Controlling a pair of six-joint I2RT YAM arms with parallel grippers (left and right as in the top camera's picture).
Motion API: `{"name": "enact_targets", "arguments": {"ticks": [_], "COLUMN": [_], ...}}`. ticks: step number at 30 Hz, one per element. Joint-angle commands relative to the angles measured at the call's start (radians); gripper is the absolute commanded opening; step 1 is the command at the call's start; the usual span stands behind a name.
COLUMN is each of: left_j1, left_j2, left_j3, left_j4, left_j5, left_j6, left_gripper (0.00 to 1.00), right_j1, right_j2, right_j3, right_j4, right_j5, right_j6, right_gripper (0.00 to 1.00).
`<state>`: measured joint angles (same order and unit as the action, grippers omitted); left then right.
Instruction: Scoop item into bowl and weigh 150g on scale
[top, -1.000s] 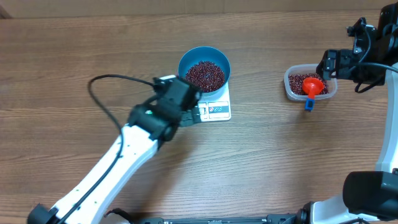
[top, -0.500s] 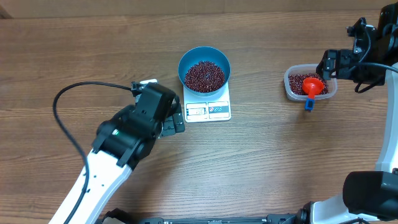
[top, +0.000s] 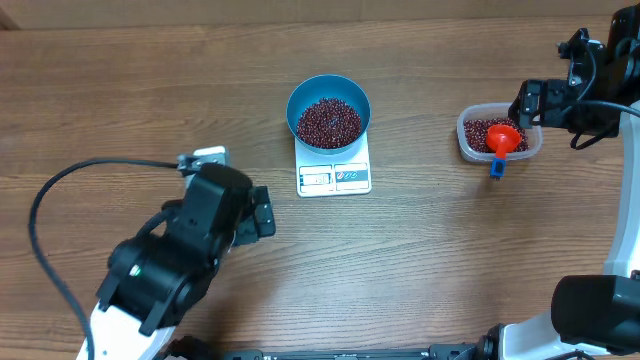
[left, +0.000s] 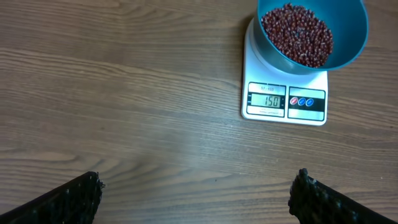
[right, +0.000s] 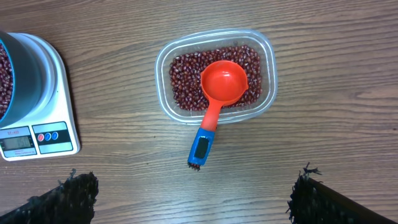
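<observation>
Blue bowl (top: 330, 86) atop scale (top: 335, 178), well apart from left hand (top: 262, 212) (spread wide).

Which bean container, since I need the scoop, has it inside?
The clear plastic tub: the orange scoop lies in it. The blue bowl holds only beans.

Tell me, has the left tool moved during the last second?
Yes. The left tool drew back left and toward the near edge, away from the unmoved scale.
</observation>
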<state>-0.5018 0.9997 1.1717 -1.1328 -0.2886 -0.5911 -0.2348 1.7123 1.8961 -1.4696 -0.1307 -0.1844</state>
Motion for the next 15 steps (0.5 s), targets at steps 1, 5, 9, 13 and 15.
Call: {"name": "enact_targets", "arguments": {"ticks": [1, 5, 9, 13, 15], "left_j1": [0.006, 0.006, 0.006, 0.006, 0.006], "left_j2": [-0.048, -0.092, -0.128, -0.166, -0.182], "left_j3": [0.013, 0.013, 0.013, 0.013, 0.013], "left_j4": [-0.018, -0.054, -0.075, -0.093, -0.106], "left_j5": [-0.037, -0.041, -0.052, -0.062, -0.063], "left_j6": [0.024, 0.023, 0.023, 0.023, 0.023], "left_gripper": [1.0, 0.99, 1.0, 0.99, 0.99], "right_j1": [0.0, 0.0, 0.0, 0.0, 0.0], "right_j2": [-0.007, -0.007, -0.007, -0.007, -0.007], "right_j3": [0.023, 0.023, 0.023, 0.023, 0.023], "right_j4": [0.001, 0.001, 0.001, 0.001, 0.001], "right_j5": [-0.005, -0.005, -0.005, -0.005, -0.005], "right_j6": [-0.004, -0.004, -0.004, -0.004, -0.004], "right_gripper": [1.0, 1.0, 1.0, 1.0, 1.0]}}
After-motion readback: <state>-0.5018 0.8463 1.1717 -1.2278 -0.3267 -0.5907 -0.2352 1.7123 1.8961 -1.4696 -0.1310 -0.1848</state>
